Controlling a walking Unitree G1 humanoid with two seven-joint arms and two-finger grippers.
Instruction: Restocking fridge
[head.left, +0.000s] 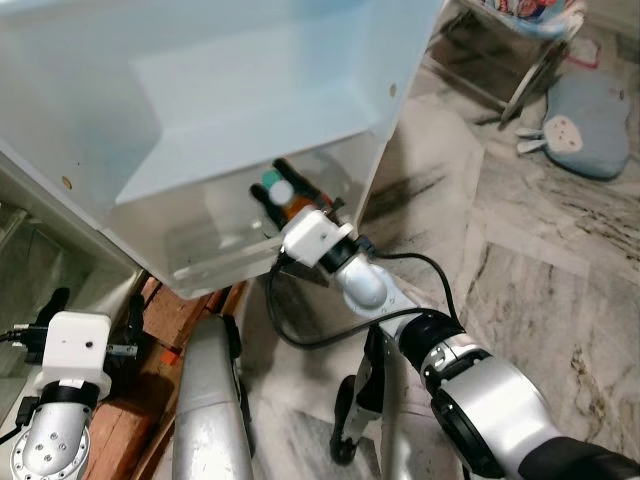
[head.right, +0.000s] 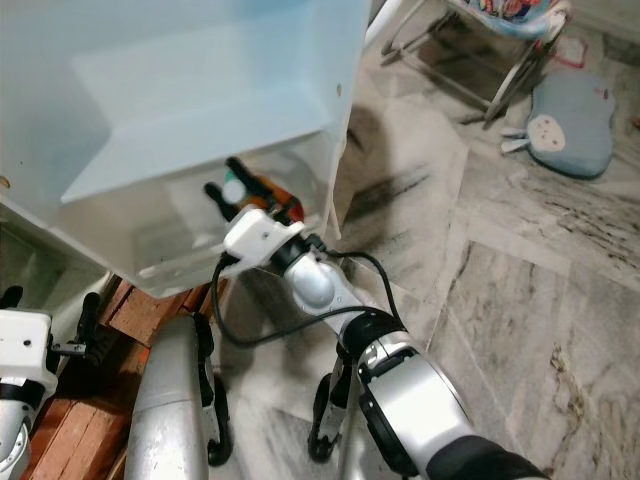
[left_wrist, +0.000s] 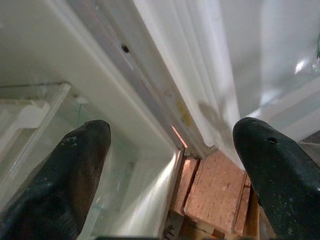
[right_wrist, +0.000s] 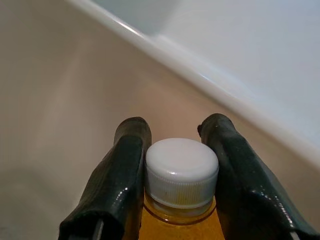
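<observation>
A bottle of orange liquid (head.left: 297, 207) with a white cap (right_wrist: 181, 165) is held in my right gripper at the clear bottom bin (head.left: 200, 250) of the white fridge door (head.left: 200, 100). My right gripper (head.left: 272, 180) reaches into that bin from the right, its black fingers (right_wrist: 127, 165) shut on the bottle's neck just under the cap. My left gripper (left_wrist: 172, 132) hangs low on the left, open and holding nothing, beside the edge of the fridge body (left_wrist: 150, 75).
Reddish-brown wooden planks lie under the fridge by my left gripper. Grey marble floor (head.left: 540, 230) spreads to the right. A metal-framed seat (head.left: 520, 40) and a blue cushion (head.left: 590, 125) sit at the far right. A black cable (head.left: 300, 335) loops from my right wrist.
</observation>
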